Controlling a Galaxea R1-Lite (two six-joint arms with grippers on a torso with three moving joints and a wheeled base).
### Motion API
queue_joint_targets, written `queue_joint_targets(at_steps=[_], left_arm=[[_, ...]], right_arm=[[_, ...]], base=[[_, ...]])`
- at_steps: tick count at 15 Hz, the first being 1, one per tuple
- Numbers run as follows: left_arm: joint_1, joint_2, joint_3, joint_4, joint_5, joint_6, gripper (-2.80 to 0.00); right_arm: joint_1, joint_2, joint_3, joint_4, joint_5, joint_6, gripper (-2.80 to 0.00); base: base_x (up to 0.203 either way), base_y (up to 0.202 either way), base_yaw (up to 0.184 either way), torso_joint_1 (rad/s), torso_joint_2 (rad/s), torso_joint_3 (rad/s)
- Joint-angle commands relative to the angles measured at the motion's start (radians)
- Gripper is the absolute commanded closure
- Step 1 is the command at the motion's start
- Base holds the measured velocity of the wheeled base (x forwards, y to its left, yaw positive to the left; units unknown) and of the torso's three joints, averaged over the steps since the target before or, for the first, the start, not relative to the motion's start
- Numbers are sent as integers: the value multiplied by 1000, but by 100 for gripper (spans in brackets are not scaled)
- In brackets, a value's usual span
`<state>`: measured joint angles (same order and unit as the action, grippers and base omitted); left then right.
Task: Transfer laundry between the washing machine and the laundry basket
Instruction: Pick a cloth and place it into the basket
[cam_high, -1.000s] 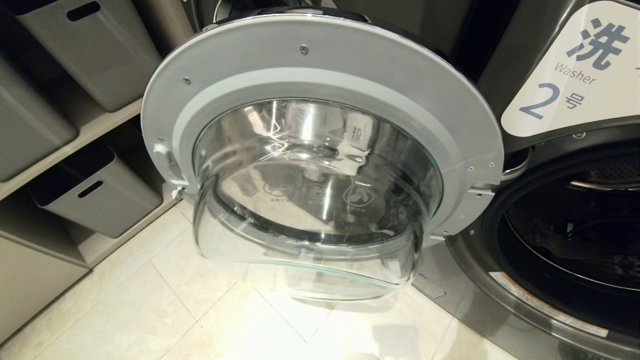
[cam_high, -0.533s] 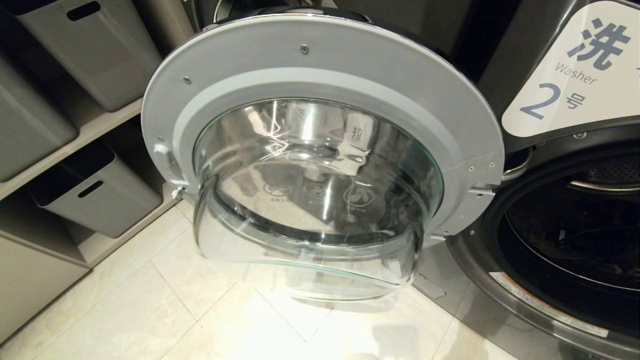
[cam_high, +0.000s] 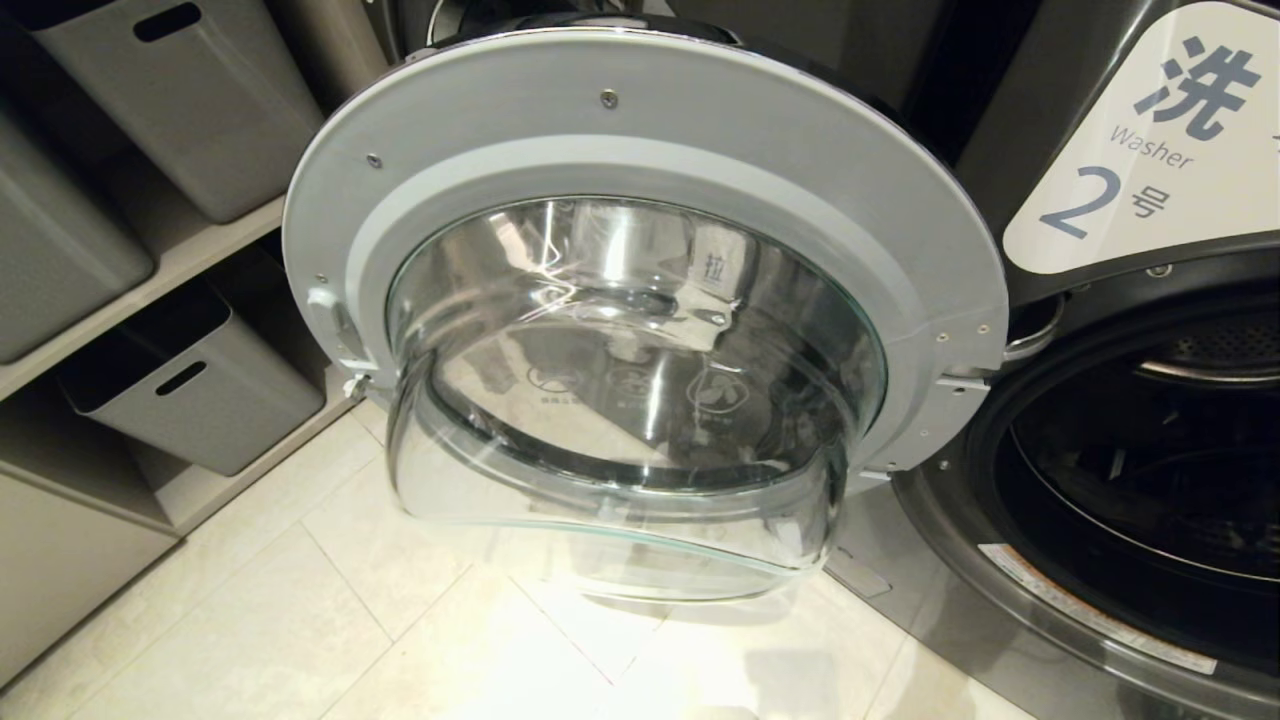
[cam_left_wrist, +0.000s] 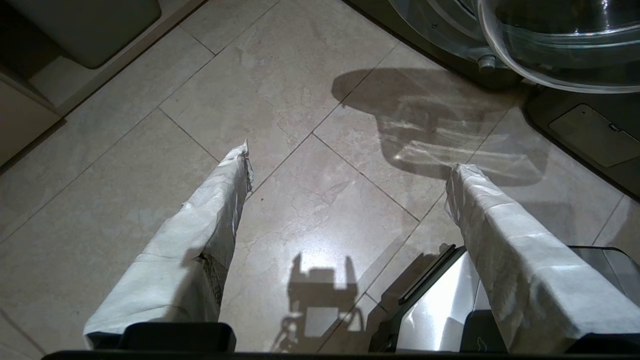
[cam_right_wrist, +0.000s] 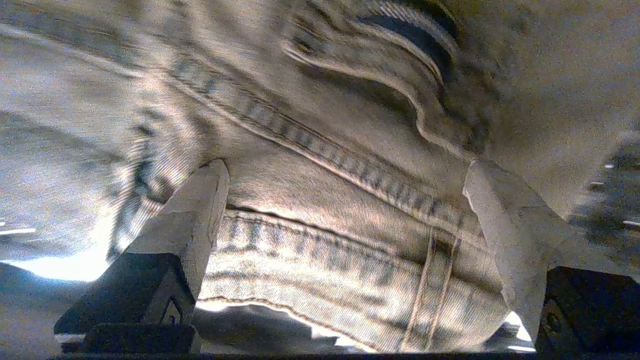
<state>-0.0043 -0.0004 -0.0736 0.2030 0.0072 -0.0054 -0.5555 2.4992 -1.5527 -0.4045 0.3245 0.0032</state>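
The washer (cam_high: 1100, 330) stands at the right of the head view with its door (cam_high: 640, 290) swung wide open, filling the middle of the frame; compared with the picture one second ago, the door, the grey bins (cam_high: 190, 390) on the shelves at the left and the tiled floor (cam_high: 330, 620) have not shifted at all. Only the dark shapes inside the drum (cam_high: 1160, 470), at the right edge, look a little different from before. Neither arm is seen in the head view. In the right wrist view the right gripper (cam_right_wrist: 345, 170) has its wrapped fingers (cam_right_wrist: 200, 210) spread wide, and the jeans (cam_right_wrist: 320, 210), with a seam and a belt loop, lie between and beyond them; I cannot tell if the fingers touch the cloth. In the left wrist view the left gripper (cam_left_wrist: 347, 160) hangs over the floor, its fingers spread apart with nothing between them, the door's glass at the upper right.
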Motion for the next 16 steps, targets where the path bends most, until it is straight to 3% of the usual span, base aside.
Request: queue_joint_targets(at_steps=[1, 10, 14, 16], left_arm=[[0, -2, 0, 1, 0, -1, -280], [0, -1, 0, 1, 0, -1, -280], [0, -3, 0, 1, 0, -1, -280], [1, -3, 0, 1, 0, -1, -280]], right_arm=[[0, -35, 13, -2, 30, 21, -280], [2, -23, 67, -12, 31, 8, -280], [4, 52, 60, -181, -15, -10, -280], [5, 49, 60, -182, -15, -2, -280]], base=[[0, 0, 0, 0, 0, 0], [0, 0, 0, 0, 0, 0], [0, 0, 0, 0, 0, 0], [0, 0, 0, 0, 0, 0]])
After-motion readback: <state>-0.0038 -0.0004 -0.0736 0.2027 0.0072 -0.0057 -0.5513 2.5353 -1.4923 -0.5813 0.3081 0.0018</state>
